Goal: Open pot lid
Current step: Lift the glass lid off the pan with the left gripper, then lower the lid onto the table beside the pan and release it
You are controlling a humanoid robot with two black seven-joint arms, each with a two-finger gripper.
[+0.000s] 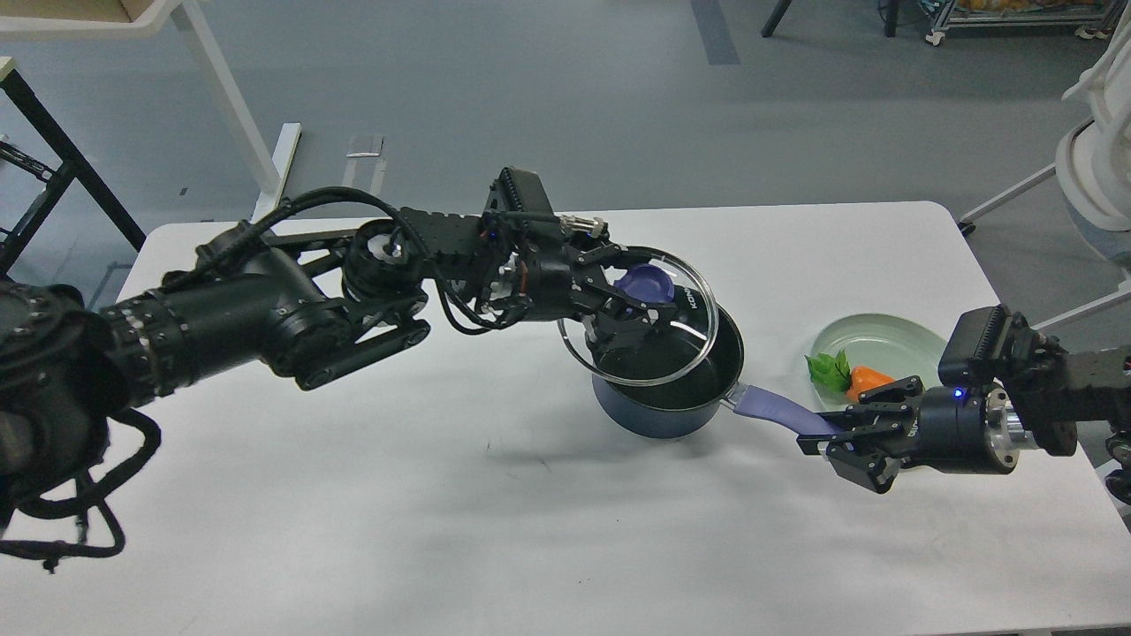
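The dark blue pot (pixel 664 402) stands on the white table (pixel 495 539), its lavender handle (pixel 770 410) pointing right. My left gripper (pixel 638 297) is shut on the blue-purple knob of the clear glass pot lid (pixel 685 340). It holds the lid lifted and tilted above the pot, shifted left, so the black inside shows. My right gripper (pixel 839 433) is shut on the far end of the pot handle.
A pale green plate (pixel 884 340) with a toy carrot (pixel 866 381) and green leaves (pixel 828 369) sits right of the pot, just behind my right gripper. A table leg and frame stand on the floor at the far left.
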